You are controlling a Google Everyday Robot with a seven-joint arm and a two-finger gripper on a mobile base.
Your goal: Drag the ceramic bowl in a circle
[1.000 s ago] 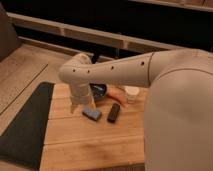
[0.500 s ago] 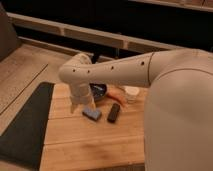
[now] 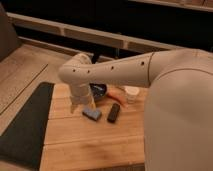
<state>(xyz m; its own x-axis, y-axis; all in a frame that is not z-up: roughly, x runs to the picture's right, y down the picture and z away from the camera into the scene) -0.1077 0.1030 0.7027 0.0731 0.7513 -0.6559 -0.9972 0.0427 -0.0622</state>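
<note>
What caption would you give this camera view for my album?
Robot's gripper well above the wooden table, beside the dark ceramic bowl, with a blue block nearby.

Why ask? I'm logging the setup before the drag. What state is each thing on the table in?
ceramic bowl: upright on the wooden table, left side hidden behind the arm.
blue block: lying flat, untouched.
tool: open, well above the table left of the blue block, holding nothing that shows.
black bar: lying flat, untouched.
white cup: upright.
orange item: lying between bowl and cup.
</note>
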